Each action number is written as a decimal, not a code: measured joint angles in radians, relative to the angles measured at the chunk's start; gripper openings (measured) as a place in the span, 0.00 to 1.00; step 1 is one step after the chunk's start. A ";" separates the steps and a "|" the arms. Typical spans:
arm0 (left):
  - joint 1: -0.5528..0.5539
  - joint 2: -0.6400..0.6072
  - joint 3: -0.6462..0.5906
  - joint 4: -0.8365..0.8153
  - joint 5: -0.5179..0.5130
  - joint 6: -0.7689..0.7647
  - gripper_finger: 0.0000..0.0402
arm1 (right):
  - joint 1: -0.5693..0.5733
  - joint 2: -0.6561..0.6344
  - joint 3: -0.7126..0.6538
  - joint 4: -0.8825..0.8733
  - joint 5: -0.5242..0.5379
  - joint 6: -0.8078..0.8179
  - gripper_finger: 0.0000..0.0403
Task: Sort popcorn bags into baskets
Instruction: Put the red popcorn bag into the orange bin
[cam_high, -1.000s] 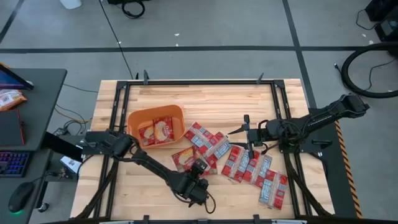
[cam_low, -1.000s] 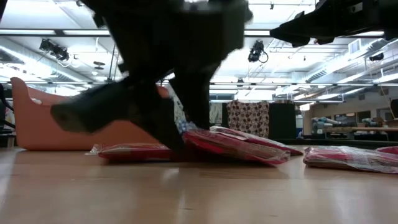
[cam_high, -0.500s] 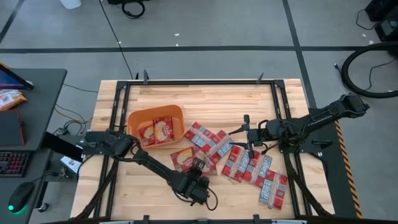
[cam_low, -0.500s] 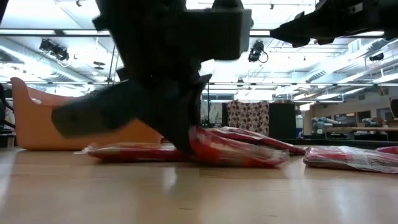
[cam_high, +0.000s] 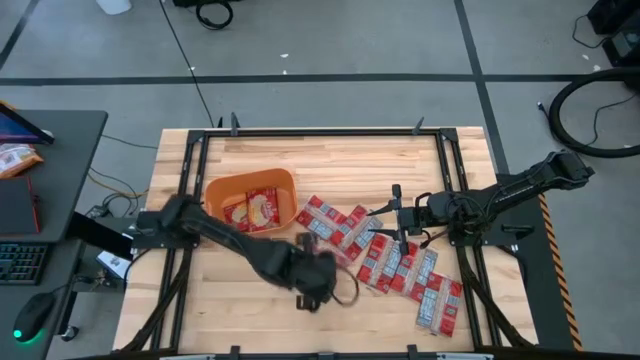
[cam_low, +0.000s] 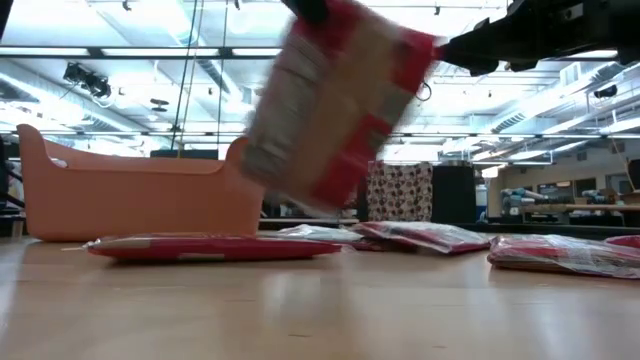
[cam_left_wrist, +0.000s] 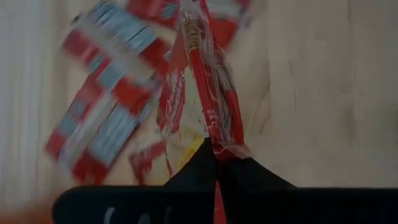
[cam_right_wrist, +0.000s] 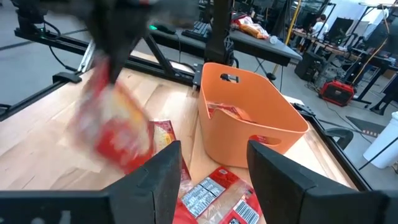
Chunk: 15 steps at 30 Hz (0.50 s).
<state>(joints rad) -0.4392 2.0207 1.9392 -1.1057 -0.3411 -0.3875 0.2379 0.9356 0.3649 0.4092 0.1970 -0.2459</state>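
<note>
Popcorn bags (cam_high: 400, 268) lie scattered on the wooden tabletop (cam_high: 330, 160), most of them in an overlapping spread beneath and just beyond the right gripper (cam_high: 397, 222), with a few more flat packets near the orange tub (cam_high: 250, 202). One popcorn bag (cam_low: 335, 105) is off the wood: the left gripper (cam_left_wrist: 216, 171) has its fingers (cam_left_wrist: 193, 168) clenched on the lower edge of the packet, so that the bag stands up edge-on straight ahead of the fingertips in the left wrist view. In the low view this held bag hangs tilted in the air, blurred, above a flat packet (cam_low: 210, 246) lying on the wood in front of the tub. In the high view the left arm reaches from the left side of the tabletop toward the middle front, and the held bag itself is too smeared there to make out. The tub sits well apart from the left fingers, toward the back left, and at least two packets (cam_high: 252, 210) are inside it.

The right gripper hovers over the right-hand spread of bags with its fingers (cam_right_wrist: 163, 171) spread apart and grasping nothing; the right wrist view looks between them at the tub and a packet (cam_right_wrist: 214, 190) just ahead.
</note>
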 joint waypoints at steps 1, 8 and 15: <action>0.013 -0.018 0.012 -0.046 0.009 -0.064 0.02 | 0.000 0.000 0.000 0.000 0.000 0.000 0.46; 0.059 -0.122 0.020 -0.294 0.064 -0.405 0.03 | 0.000 0.000 0.000 0.000 -0.005 0.000 0.46; 0.066 -0.196 0.019 -0.439 0.171 -0.614 0.03 | 0.000 0.000 0.000 0.001 -0.007 0.000 0.46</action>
<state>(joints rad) -0.3729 1.8246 1.9583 -1.5447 -0.1701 -1.0016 0.2375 0.9359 0.3649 0.4099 0.1902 -0.2459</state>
